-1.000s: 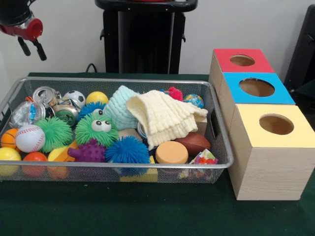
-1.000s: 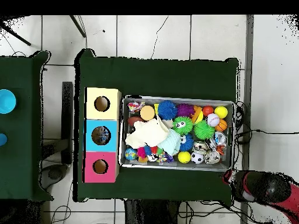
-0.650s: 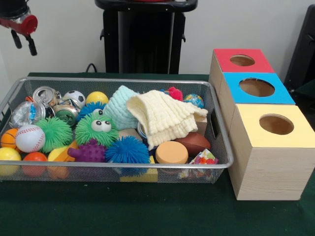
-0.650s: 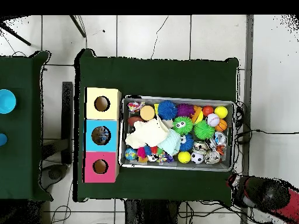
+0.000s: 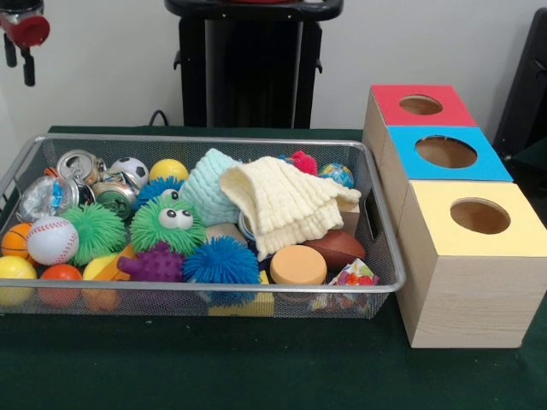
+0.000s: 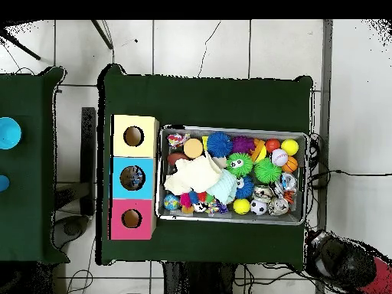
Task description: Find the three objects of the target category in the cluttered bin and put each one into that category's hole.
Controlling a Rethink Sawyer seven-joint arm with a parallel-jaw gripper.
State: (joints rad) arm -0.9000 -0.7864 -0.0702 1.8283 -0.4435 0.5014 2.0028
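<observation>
A wire mesh bin [image 5: 205, 139] holds a pile of toys: a green spiky ball with eyes [image 5: 168, 224], a blue spiky ball [image 5: 220, 260], a purple knobbly ball [image 5: 156, 262], a baseball [image 5: 51, 239], a soccer ball [image 5: 130, 169], crushed cans [image 5: 79, 164], a brown football [image 5: 335, 248] and an orange disc [image 5: 297, 265]. A pale yellow cloth [image 5: 286, 201] and a teal cloth [image 5: 205, 184] lie over the middle. My gripper [image 5: 19, 67] hangs open and empty at the top left, high above and beyond the bin's left end. Seen from overhead, the arm [image 6: 348, 264] is off the table's corner.
Three wooden boxes with round holes stand in a row right of the bin: red-topped [image 5: 389, 98] farthest, blue-topped [image 5: 402, 154] in the middle, yellow-topped [image 5: 436, 218] nearest. Green cloth covers the table [image 5: 256, 359]. The black pedestal [image 5: 248, 68] rises behind the bin.
The gripper has drawn back up and to the left in the front view, away from the bin. In the overhead view the arm has slid farther off the table's corner. The bin's contents are unchanged.
</observation>
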